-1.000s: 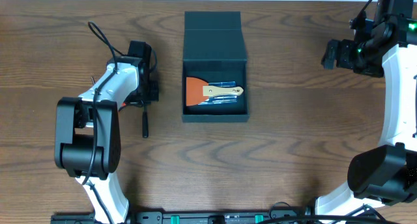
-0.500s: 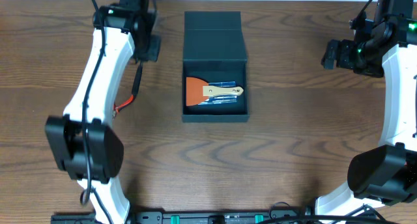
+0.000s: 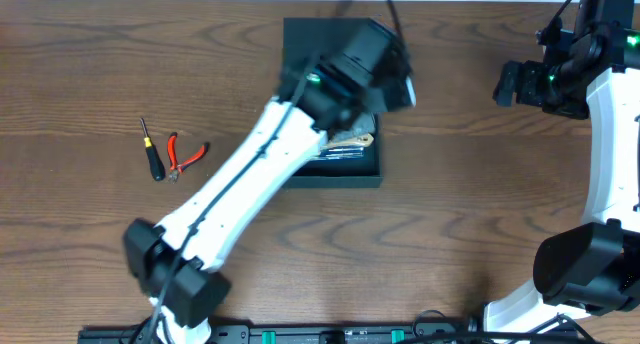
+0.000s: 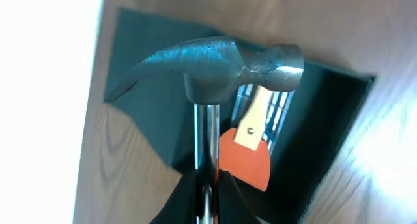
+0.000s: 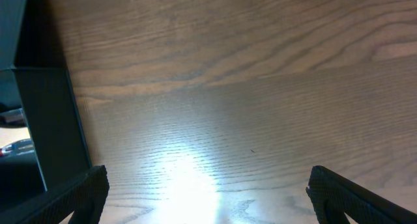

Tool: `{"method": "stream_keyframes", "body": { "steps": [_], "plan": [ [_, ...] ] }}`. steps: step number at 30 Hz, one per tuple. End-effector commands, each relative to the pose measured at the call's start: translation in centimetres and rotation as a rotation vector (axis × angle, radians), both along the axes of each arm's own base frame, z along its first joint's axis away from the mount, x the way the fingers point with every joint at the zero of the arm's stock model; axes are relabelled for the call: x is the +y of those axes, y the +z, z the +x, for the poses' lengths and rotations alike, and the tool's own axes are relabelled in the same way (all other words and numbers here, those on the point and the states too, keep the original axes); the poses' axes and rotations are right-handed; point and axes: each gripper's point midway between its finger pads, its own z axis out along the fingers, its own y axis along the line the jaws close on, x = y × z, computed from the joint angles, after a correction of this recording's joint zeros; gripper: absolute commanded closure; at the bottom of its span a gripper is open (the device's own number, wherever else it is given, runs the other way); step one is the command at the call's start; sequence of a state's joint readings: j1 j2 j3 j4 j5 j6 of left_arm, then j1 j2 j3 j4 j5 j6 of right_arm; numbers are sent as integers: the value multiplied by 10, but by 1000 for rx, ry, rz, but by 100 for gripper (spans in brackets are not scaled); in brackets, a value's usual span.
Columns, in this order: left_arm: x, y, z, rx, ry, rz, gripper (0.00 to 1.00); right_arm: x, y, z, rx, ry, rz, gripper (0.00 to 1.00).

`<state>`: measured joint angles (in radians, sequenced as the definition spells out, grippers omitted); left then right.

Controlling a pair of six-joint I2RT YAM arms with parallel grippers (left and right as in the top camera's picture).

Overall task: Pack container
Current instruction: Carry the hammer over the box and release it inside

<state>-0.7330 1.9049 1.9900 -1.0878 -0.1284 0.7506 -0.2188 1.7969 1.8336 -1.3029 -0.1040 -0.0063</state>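
Observation:
The dark teal container (image 3: pixel 330 177) stands open at the table's middle back, its lid (image 3: pixel 310 34) flapped away. Inside lies a scraper with an orange blade and a wooden handle (image 3: pixel 352 140). My left gripper (image 3: pixel 385 76) hangs over the container's right back part, shut on a hammer. In the left wrist view my fingers (image 4: pixel 207 201) clamp the hammer's steel shaft, and its head (image 4: pixel 215 64) is above the container (image 4: pixel 326 133) and the scraper (image 4: pixel 244 160). My right gripper (image 3: pixel 510 84) is open and empty at the far right, also open in its wrist view (image 5: pixel 208 198).
A small black screwdriver (image 3: pixel 150 158) and red-handled pliers (image 3: pixel 186 156) lie on the wooden table at the left. The container's side wall (image 5: pixel 39 107) shows at the left edge of the right wrist view.
My left arm has swung from the table's left side, up past the back left, to above the container, carrying the hammer. The screwdriver and pliers now show. The right arm has not moved.

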Motion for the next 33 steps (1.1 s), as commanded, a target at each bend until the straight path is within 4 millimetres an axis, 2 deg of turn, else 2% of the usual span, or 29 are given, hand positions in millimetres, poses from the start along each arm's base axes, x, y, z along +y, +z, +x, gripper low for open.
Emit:
{"method": "stream_keyframes", "body": {
  "steps": [1, 8, 12, 18, 22, 33],
  "plan": [
    [6, -36, 9, 23, -136, 171, 94, 1, 4, -1, -8, -15, 9, 1],
    [-2, -84, 23, 80, -143, 215, 94, 1, 4, -1, -4, -15, 10, 1],
    [-10, -111, 36, 95, -54, 185, 94, 1, 4, -2, -1, -15, 10, 1],
    [-1, -144, 49, 138, 54, 174, 94, 2, 3, -4, 6, -15, 11, 1],
    [5, -150, 56, 146, 73, 167, 94, 2, 3, -4, 6, -15, 11, 1],
    [-9, -147, 67, 153, 112, 33, 94, 1, 4, -3, 2, -15, 11, 1]
  ]
}}
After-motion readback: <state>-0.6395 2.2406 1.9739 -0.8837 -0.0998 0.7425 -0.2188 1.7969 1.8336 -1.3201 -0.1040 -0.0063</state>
